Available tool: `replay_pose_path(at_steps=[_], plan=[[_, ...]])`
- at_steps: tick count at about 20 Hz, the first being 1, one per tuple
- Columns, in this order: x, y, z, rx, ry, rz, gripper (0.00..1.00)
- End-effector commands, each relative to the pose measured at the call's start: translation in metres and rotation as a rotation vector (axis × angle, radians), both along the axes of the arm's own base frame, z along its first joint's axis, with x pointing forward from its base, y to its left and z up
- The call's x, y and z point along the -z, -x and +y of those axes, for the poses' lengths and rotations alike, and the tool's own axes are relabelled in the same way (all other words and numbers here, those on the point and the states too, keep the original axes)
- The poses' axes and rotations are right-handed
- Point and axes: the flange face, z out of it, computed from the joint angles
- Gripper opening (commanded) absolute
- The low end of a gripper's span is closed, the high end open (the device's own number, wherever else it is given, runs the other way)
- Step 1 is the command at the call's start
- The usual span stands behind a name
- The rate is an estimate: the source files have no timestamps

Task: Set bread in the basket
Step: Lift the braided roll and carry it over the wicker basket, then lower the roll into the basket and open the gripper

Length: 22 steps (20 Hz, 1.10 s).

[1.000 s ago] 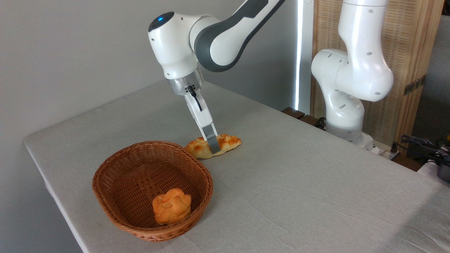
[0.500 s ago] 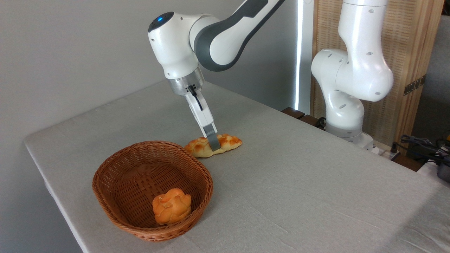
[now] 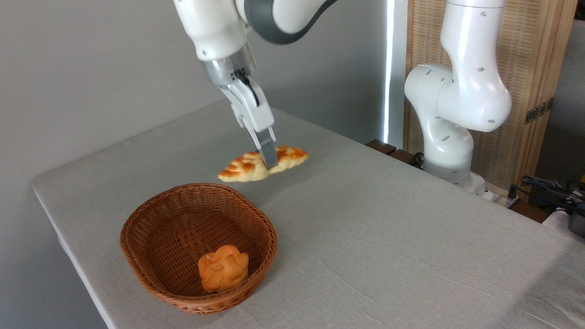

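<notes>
The bread (image 3: pixel 247 167), a long braided pale golden loaf with browned bumps, hangs in the air above the table, just beyond the far rim of the basket. My gripper (image 3: pixel 268 159) is shut on its middle, fingers pointing down and slightly right. The loaf tilts, its left end lower. The brown wicker basket (image 3: pixel 151 228) stands on the table near the front left edge, below and to the left of the loaf.
A small round orange knotted bun (image 3: pixel 223 267) lies inside the basket at its near right side. The arm's white base (image 3: pixel 450 114) stands at the table's far right edge. Cables (image 3: pixel 548 187) lie past the right edge. Grey cloth covers the table (image 3: pixel 388 237).
The gripper has risen with the bread held in it and shifted slightly left. The loaf has left the table and now hangs tilted above the basket's far rim.
</notes>
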Motion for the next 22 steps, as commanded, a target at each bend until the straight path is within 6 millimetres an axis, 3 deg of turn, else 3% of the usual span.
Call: replay_pose_path(at_steps=[1, 4, 9, 12, 14, 22], plan=[[-0.027, -0.038, 0.018, -0.142, 0.124, -0.12, 0.36], [-0.03, -0.062, 0.016, -0.2, 0.154, -0.264, 0.37], [0.0, -0.086, 0.003, -0.182, 0.153, -0.319, 0.46], [0.029, -0.094, -0.013, -0.098, 0.052, -0.319, 0.81], [0.034, -0.095, -0.016, -0.076, 0.019, -0.321, 1.0], [0.033, -0.094, -0.016, -0.082, 0.027, -0.322, 1.0]])
